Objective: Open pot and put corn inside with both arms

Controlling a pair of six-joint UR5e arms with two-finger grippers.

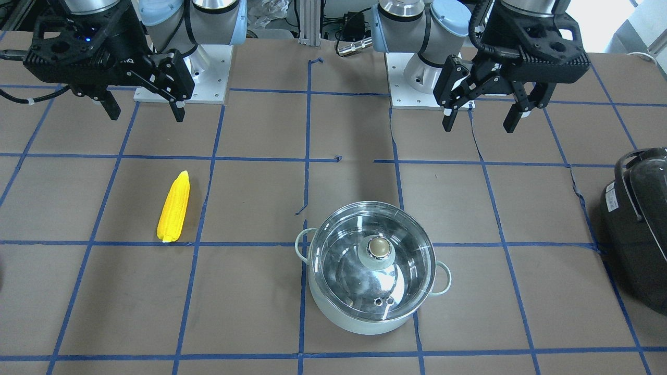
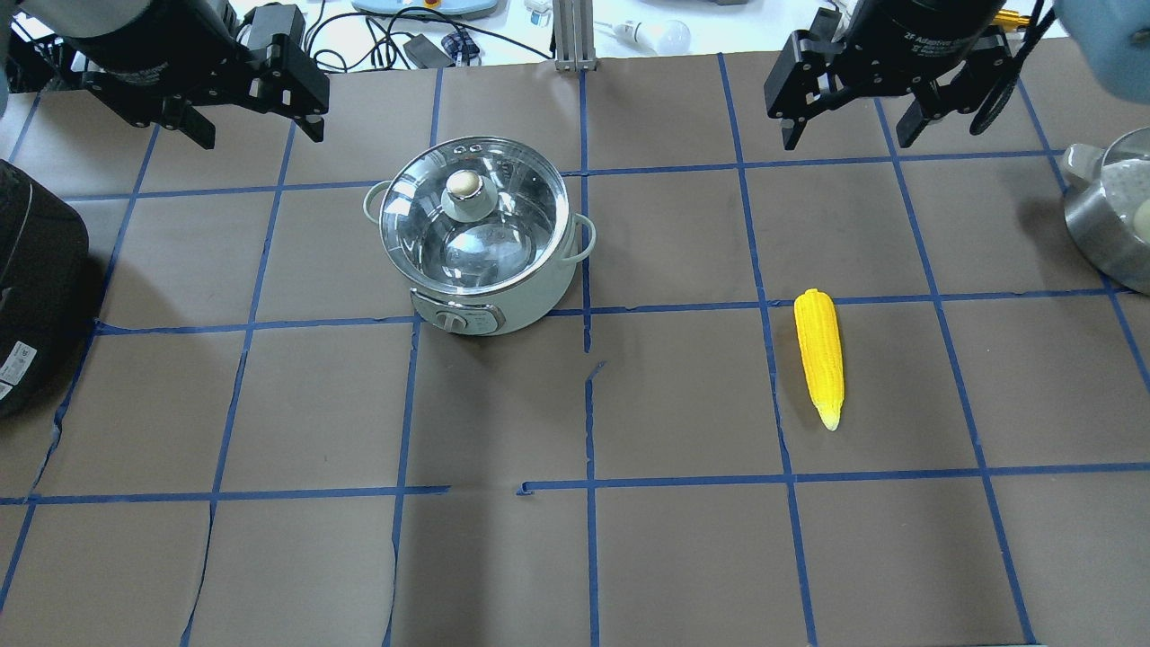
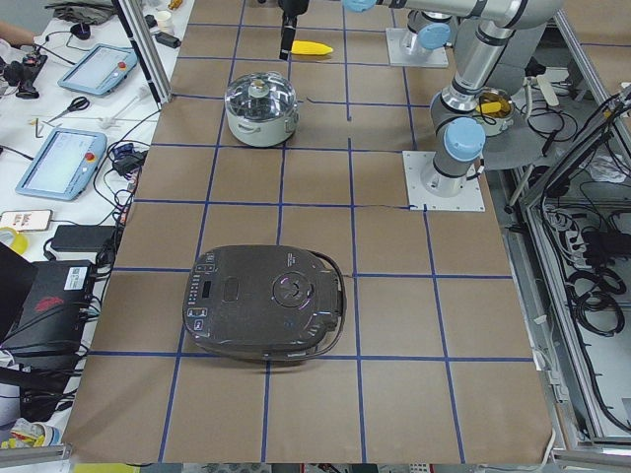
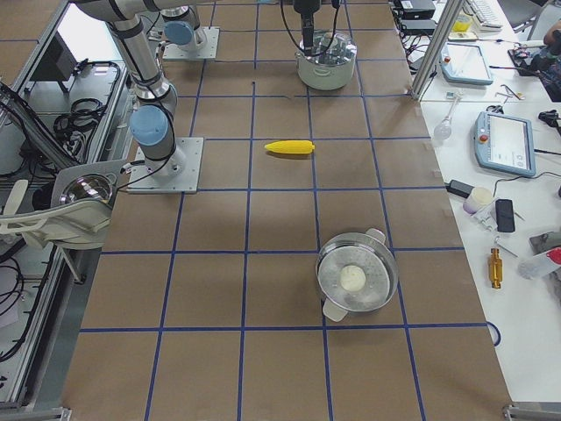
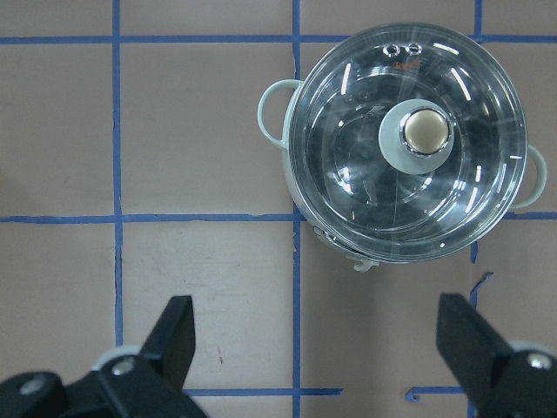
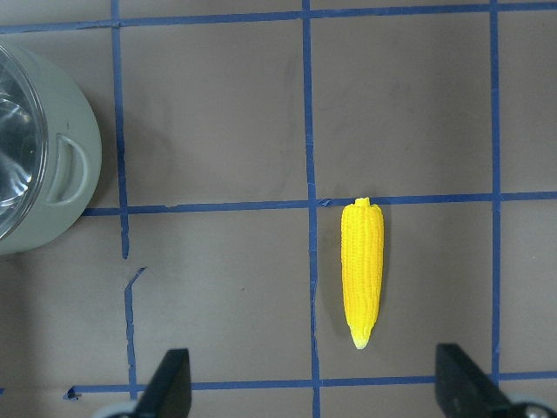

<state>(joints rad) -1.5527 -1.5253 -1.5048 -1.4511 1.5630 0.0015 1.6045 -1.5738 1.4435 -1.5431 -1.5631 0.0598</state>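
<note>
On the brown tabletop point(image 2: 683, 557) the lidded pot point(image 2: 539, 296) sits nearest the left fingers point(image 2: 198, 133), the corn point(image 2: 819, 355), tip toward the robot, nearest the right fingers point(image 2: 789, 126), both pairs wide and empty

Brown, blue-gridded surface point(image 2: 683, 557) with four things on it.
The lidded pot point(image 2: 530, 301) stands left of centre, the corn point(image 2: 819, 356) lies well apart on its right, a black appliance point(image 2: 36, 288) at the left edge, a steel pan point(image 2: 1092, 225) at the right.
</note>
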